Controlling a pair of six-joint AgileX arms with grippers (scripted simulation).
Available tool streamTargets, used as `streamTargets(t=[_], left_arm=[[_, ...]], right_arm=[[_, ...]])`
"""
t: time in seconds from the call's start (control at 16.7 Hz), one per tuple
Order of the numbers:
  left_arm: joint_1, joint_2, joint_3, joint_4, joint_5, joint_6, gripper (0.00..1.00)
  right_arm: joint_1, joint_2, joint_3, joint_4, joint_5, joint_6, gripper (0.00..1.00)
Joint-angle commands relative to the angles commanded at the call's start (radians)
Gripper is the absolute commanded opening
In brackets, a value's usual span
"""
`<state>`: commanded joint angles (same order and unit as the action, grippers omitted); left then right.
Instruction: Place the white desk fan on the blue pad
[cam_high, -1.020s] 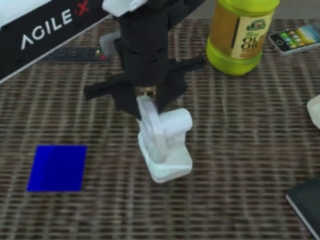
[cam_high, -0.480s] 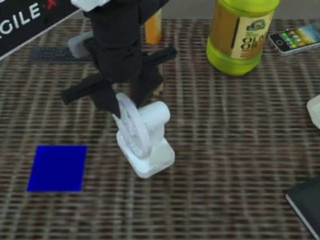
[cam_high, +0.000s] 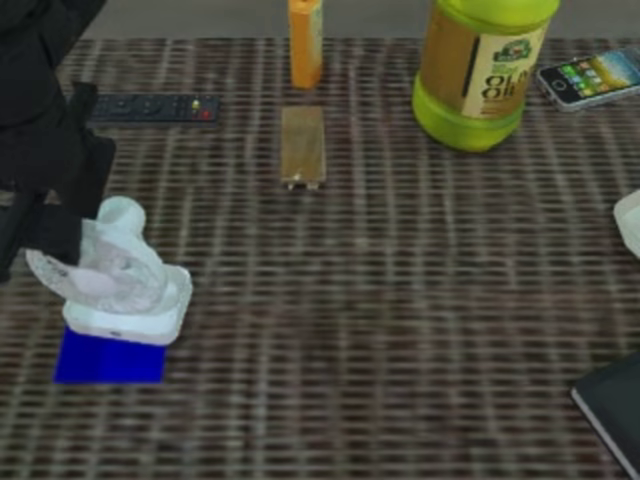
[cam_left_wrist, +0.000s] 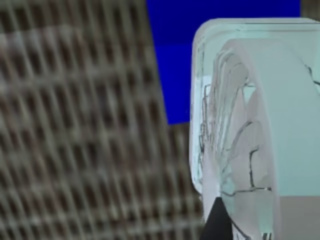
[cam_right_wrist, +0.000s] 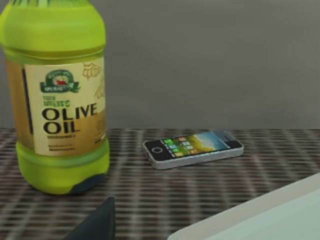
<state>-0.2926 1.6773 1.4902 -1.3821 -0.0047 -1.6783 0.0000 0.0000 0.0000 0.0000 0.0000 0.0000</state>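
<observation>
The white desk fan (cam_high: 125, 285) leans tilted at the table's front left, and its rectangular base covers the far part of the blue pad (cam_high: 105, 362). My left gripper (cam_high: 58, 252) is shut on the fan's round grilled head, coming in from the left edge. In the left wrist view the fan (cam_left_wrist: 260, 115) fills the frame close up, with the blue pad (cam_left_wrist: 200, 55) behind it and one dark fingertip (cam_left_wrist: 217, 222) against the grille. Whether the base rests on the pad I cannot tell. A dark part of my right gripper (cam_right_wrist: 97, 222) shows in the right wrist view, parked off the table's right.
At the back stand an olive oil bottle (cam_high: 485, 70), an orange bottle (cam_high: 305, 40), a phone (cam_high: 590, 78) and a black remote (cam_high: 150, 107). A tan bar (cam_high: 302, 147) lies mid-table. A dark tablet-like slab (cam_high: 612, 405) and a white object (cam_high: 630, 222) sit at the right edge.
My left arm has carried the fan from mid-table leftward and slightly toward the back, over the blue pad. The tan bar and orange bottle have come into view behind it.
</observation>
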Motion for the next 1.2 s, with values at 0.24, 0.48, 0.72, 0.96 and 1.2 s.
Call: streamTargets(t=[0.24,0.48,0.72,0.96,1.2], left_arm=[[0.082,-0.075,-0.094,0.028,-0.001,-0.097,0.0],[0.077,-0.072,-0.092,0.026,-0.001,-0.094,0.0],[0.081,-0.066,-0.148,0.089,-0.001,-0.096,0.0],[0.082,-0.057,-0.213,0.165,-0.001,-0.097,0.0],[0.082,-0.057,-0.213,0.165,-0.001,-0.097,0.08]], right_arm=[[0.0,0.0,0.0,0.0,0.0,0.0,1.0],[0.0,0.0,0.0,0.0,0.0,0.0,1.0],[0.0,0.0,0.0,0.0,0.0,0.0,1.0],[0.0,0.0,0.0,0.0,0.0,0.0,1.0],[0.0,0.0,0.0,0.0,0.0,0.0,1.0]])
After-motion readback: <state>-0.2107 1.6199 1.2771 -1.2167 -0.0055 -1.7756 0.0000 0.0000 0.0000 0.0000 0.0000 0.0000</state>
